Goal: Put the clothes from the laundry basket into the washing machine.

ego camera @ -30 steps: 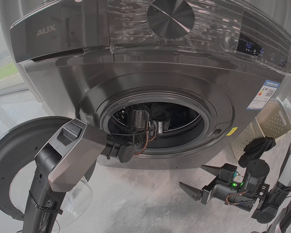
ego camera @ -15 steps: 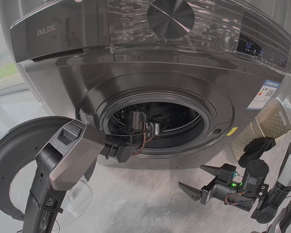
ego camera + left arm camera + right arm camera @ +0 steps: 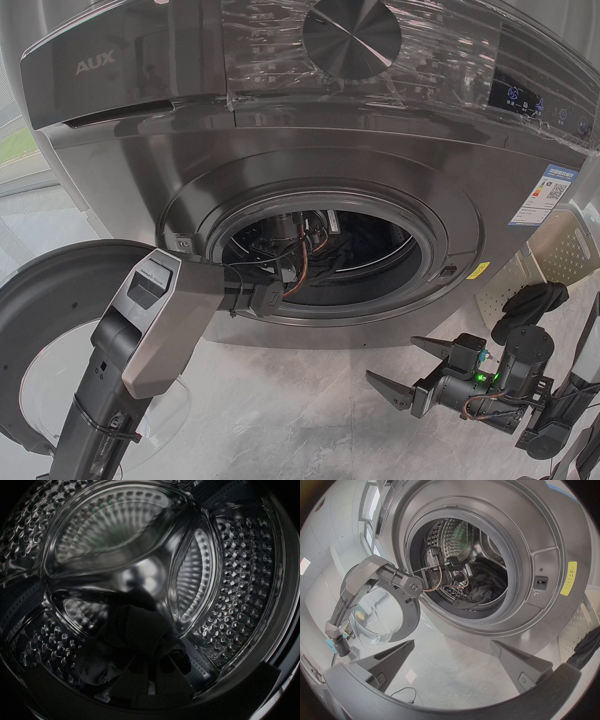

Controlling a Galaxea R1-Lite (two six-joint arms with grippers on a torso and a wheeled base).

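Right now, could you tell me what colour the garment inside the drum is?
Black garment; clearest in the right wrist view.

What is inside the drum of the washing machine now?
Dark clothes lie at the bottom of the drum, and the end of the left arm is inside, close to them. The drum floor under the clothes is covered, so anything beneath cannot be seen.
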